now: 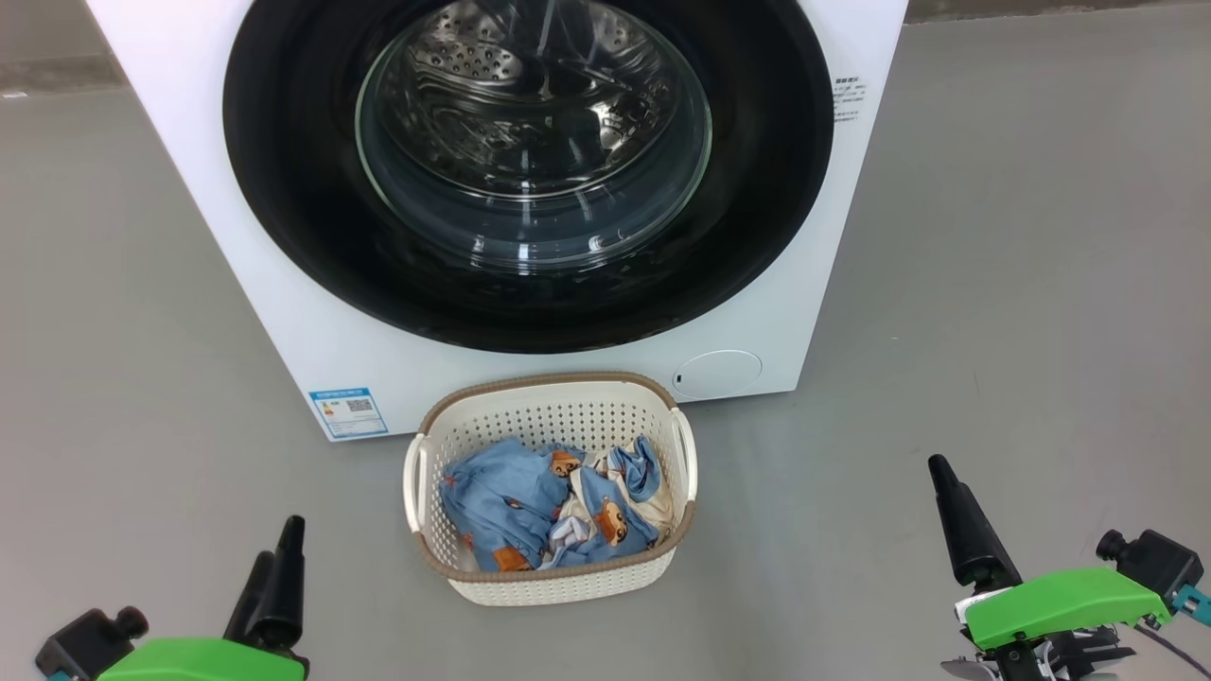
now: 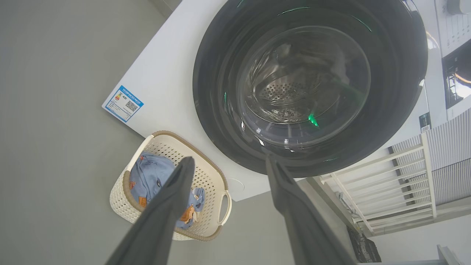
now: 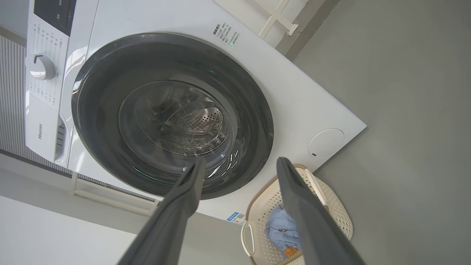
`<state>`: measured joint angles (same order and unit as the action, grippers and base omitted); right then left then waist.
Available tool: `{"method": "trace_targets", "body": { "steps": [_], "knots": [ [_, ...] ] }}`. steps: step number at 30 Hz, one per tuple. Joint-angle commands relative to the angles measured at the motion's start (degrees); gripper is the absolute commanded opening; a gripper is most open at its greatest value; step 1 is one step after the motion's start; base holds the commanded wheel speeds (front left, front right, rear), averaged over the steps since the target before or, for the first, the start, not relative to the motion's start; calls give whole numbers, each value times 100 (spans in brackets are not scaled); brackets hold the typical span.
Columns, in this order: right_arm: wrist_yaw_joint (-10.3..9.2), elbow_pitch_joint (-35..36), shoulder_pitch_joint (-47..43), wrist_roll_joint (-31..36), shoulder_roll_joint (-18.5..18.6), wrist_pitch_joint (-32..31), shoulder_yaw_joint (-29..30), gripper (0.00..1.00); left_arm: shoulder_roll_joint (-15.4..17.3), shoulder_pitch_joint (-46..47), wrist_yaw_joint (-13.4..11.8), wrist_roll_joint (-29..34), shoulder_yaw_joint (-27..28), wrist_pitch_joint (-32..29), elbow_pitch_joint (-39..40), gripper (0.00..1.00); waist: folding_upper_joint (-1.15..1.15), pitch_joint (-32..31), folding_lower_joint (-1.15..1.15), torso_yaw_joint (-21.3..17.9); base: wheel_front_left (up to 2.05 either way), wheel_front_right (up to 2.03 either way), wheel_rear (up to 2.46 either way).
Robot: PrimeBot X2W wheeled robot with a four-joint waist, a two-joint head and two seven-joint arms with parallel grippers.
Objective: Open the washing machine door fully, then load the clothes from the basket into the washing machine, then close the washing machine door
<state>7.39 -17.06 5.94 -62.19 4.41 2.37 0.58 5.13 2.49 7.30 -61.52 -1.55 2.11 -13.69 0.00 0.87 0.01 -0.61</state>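
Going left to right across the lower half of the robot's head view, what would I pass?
left gripper's dark fingers → blue label sticker → cream-white perforated plastic basket → round white filter cap → right gripper's dark finger

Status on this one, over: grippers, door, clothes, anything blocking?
Left gripper and right gripper open, empty, short of the door. Washing machine door shut. Clothes in basket, on floor before washing machine. Nothing between grippers and door.

Green wrist covers (image 1: 1060, 601), tapered dark fingers (image 1: 967, 530)
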Motion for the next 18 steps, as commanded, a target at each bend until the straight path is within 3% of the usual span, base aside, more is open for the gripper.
{"method": "trace_targets", "body": {
  "steps": [1, 18],
  "knots": [
    [5, 189, 250, 254, 91, 75, -112, 100, 162, 192, 9, 205, 66, 92, 209, 100, 0, -2, -1, -7, 0, 0, 0],
    [6, 296, 318, 1689, 128, 360, -270, 100, 302, 100, 11, 1477, 44, 379, 473, 100, 0, 23, -1, -16, 0, 0, 0]
  ]
}}
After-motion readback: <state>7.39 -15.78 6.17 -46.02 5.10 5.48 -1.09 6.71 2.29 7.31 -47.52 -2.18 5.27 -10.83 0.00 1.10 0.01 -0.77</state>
